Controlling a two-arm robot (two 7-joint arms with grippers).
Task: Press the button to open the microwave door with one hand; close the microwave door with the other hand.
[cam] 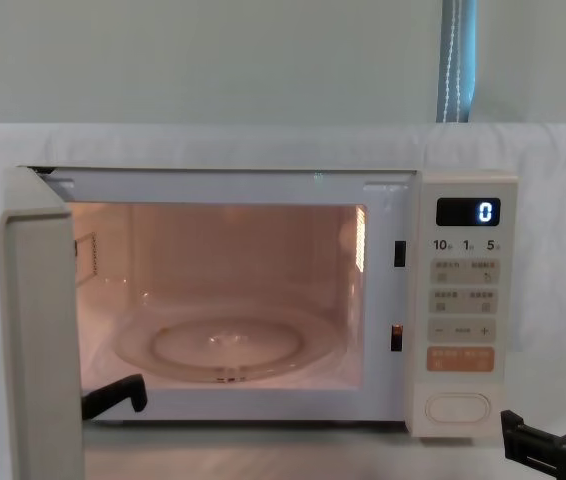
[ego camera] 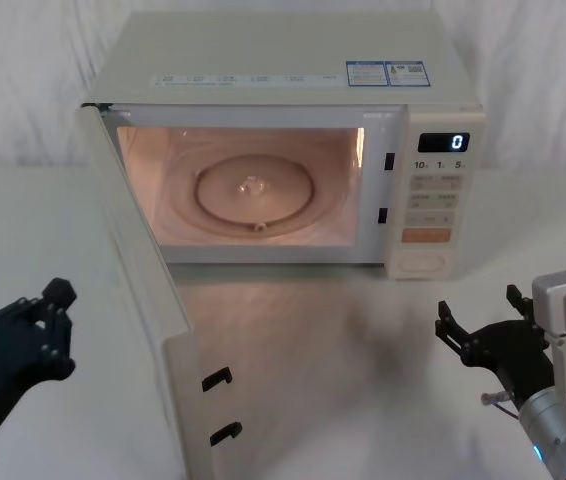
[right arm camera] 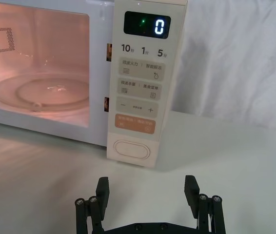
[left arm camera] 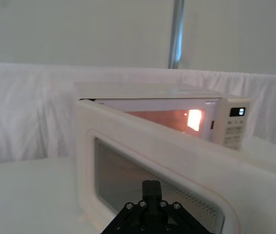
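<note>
Microwave door (ego camera: 148, 290) wide open, edge-on, window hidden.

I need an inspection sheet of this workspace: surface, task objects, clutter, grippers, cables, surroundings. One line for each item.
Surface: white table, bare in front of the microwave.
Job's things: microwave door swung wide open, cavity lit, glass turntable inside; button at the control panel's bottom, not touched.
Clutter: nothing seen.
Grippers: left gripper outside the open door, fingers together; right gripper open, in front of the button, apart from it.
Cables: thin wire by the right wrist.
Surroundings: white cloth backdrop, metal pole behind.
</note>
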